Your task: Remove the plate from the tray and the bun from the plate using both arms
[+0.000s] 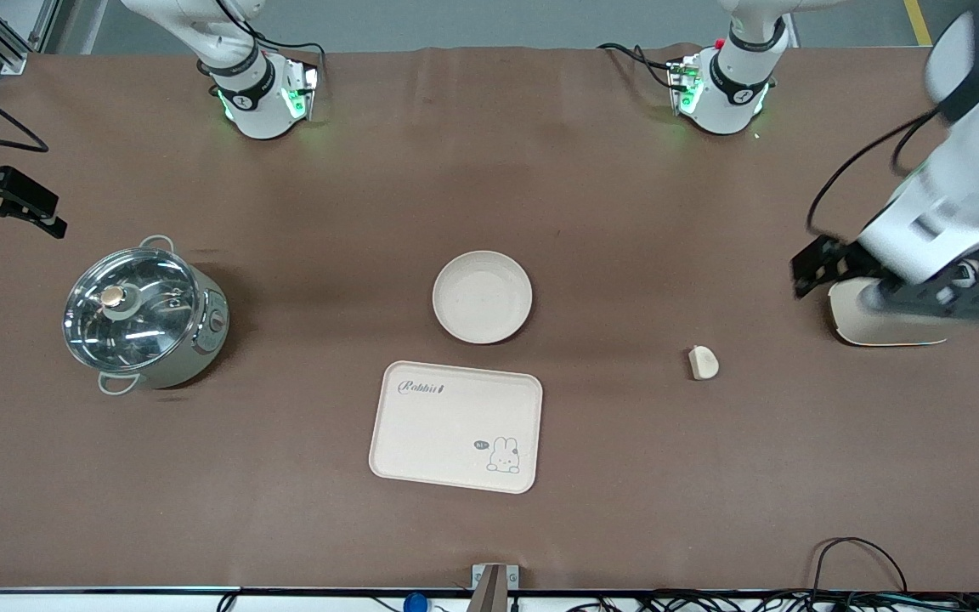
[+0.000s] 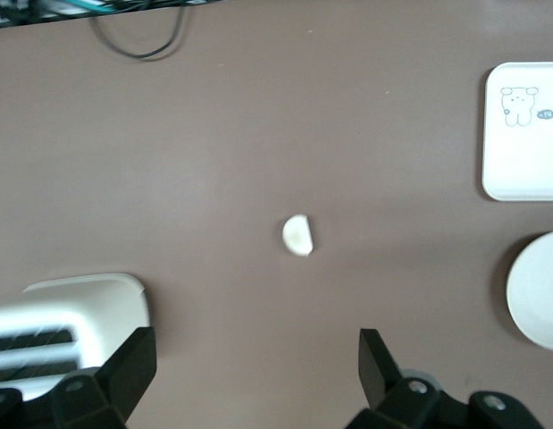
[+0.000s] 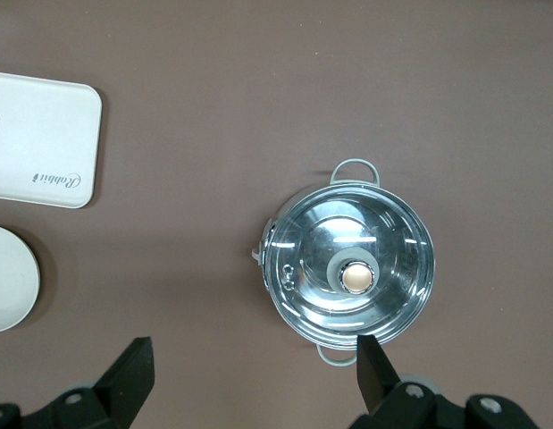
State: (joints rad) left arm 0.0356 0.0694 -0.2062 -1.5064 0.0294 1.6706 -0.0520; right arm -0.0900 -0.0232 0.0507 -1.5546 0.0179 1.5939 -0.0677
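The round plate [image 1: 482, 297] sits empty on the brown table, just off the tray [image 1: 456, 426] and farther from the front camera than it. The tray is empty, with "Rabbit" script and a rabbit drawing. The small pale bun [image 1: 702, 362] lies on the bare table toward the left arm's end. My left gripper [image 1: 923, 302] hangs open and empty over the toaster; its wrist view [image 2: 255, 357] shows the bun [image 2: 298, 236], the tray [image 2: 526, 152] and the plate [image 2: 540, 290]. My right gripper [image 1: 31, 212] is open and empty [image 3: 255, 362] above the table beside the pot.
A cream toaster [image 1: 880, 327] stands at the left arm's end, also seen in the left wrist view [image 2: 71, 322]. A steel pot with a glass lid [image 1: 143, 314] stands at the right arm's end [image 3: 347, 268]. Cables lie along the table's front edge.
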